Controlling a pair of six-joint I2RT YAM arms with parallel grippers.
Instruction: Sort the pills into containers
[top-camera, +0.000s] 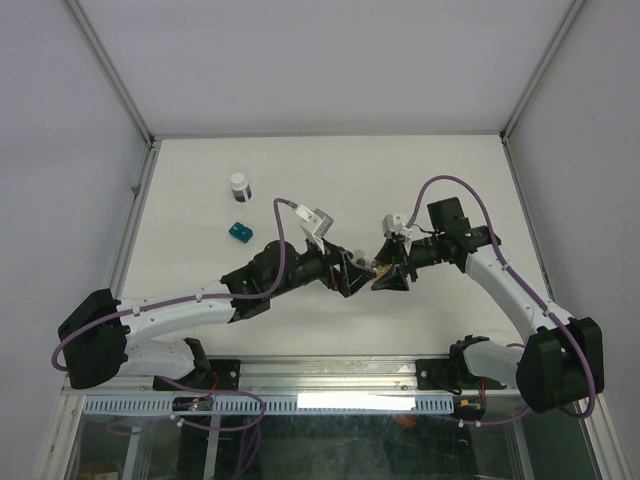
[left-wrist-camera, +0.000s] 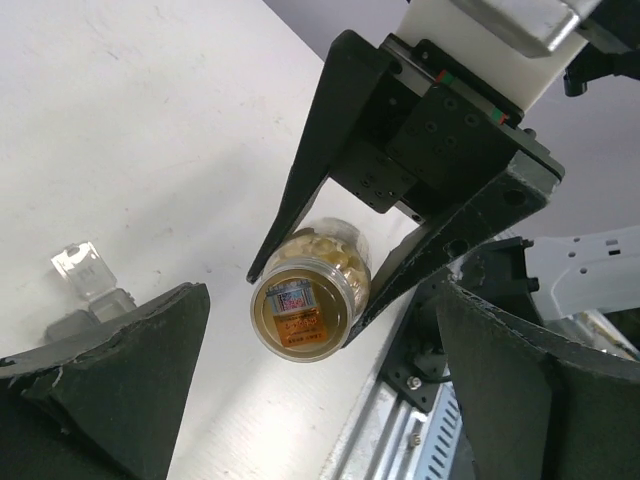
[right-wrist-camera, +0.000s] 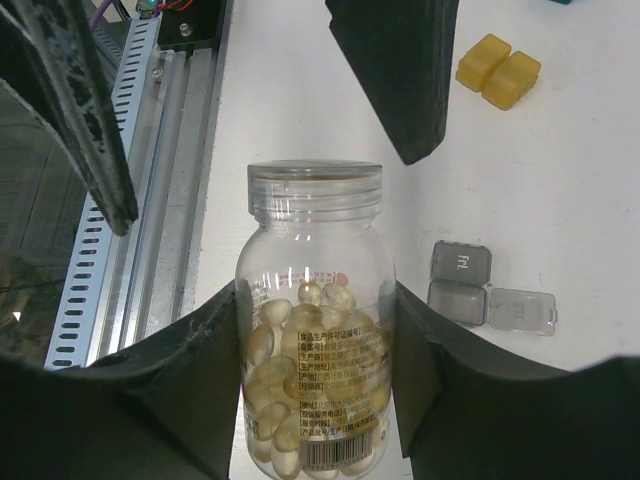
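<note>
Table layout, read from the left in the top view: a small white-capped jar stands at the far left, with the teal box just in front of it, both well apart from the arms. Neither gripper is near the teal box.

Left gripper is at table centre, pointed toward the right gripper. Its jaws are spread wide and hold nothing. In the right wrist view its fingers flank the space just beyond the bottle's top without touching it.

The right gripper is clamped on the body of the pill bottle, which is held off the table and tilted toward the left gripper. The bottle is clear, roughly half full of pale yellow pills, and its cap is on.

Below the bottle on the table lie the gray box, with one clear lid flipped open, and farther off the yellow box, closed.

Step in hand, as judged: opening the bottle. No pills are visible in the gray box, so sorting has likely not begun.

Next move calls for: advance the left gripper over the cap, centre it, close firmly, then twist while the right gripper resists. An off-centre grip may slip on the smooth cap.
</note>
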